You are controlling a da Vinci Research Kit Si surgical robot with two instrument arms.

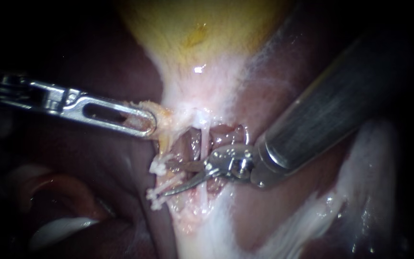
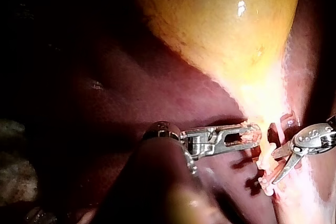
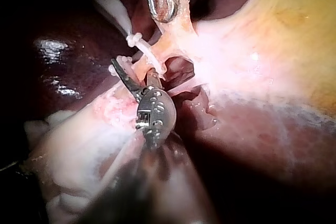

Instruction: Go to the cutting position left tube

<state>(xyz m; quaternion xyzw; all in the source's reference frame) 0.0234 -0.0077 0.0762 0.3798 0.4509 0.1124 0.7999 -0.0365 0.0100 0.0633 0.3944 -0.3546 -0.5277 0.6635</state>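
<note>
Left tube (image 1: 164, 181) sat just below mid-frame btw two white clips (image 1: 158, 167), w/ right instrument (image 1: 174, 180) blades spread open right at it. Left instrument (image 1: 142, 122), centre-left, was clamped on gallbladder (image 1: 192, 33) tissue.

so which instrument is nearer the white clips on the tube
Right. The right instrument has its open blades right at the white clips, tips between the two. The left instrument is further up toward the gallbladder, jaws shut on tissue.
</note>
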